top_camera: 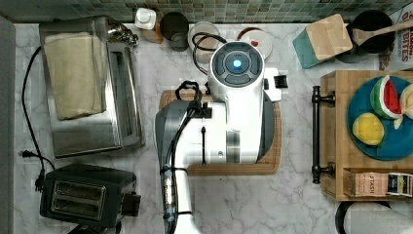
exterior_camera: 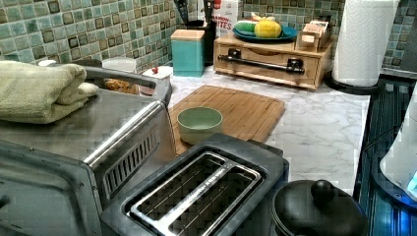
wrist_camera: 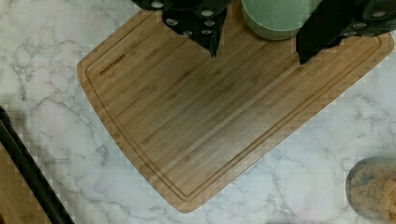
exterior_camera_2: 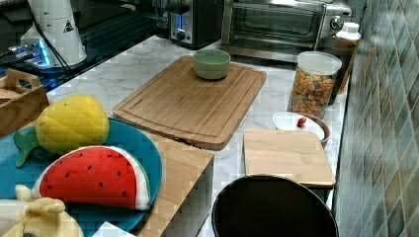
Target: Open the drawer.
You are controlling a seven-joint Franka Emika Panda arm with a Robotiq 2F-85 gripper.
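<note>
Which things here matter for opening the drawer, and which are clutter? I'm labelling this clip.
For the job:
drawer
bar handle
tool, open, above the cutting board

Lying about:
cutting board
green bowl
toaster
paper towel roll

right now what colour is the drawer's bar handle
Black, against the light bamboo drawer; the handle shows best in the left view.

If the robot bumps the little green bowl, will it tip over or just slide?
The green bowl looks wide and low, so it would probably slide rather than tip. It sits on the smooth wooden cutting board, which likely offers little grip. It appears empty, so probably light.
</note>
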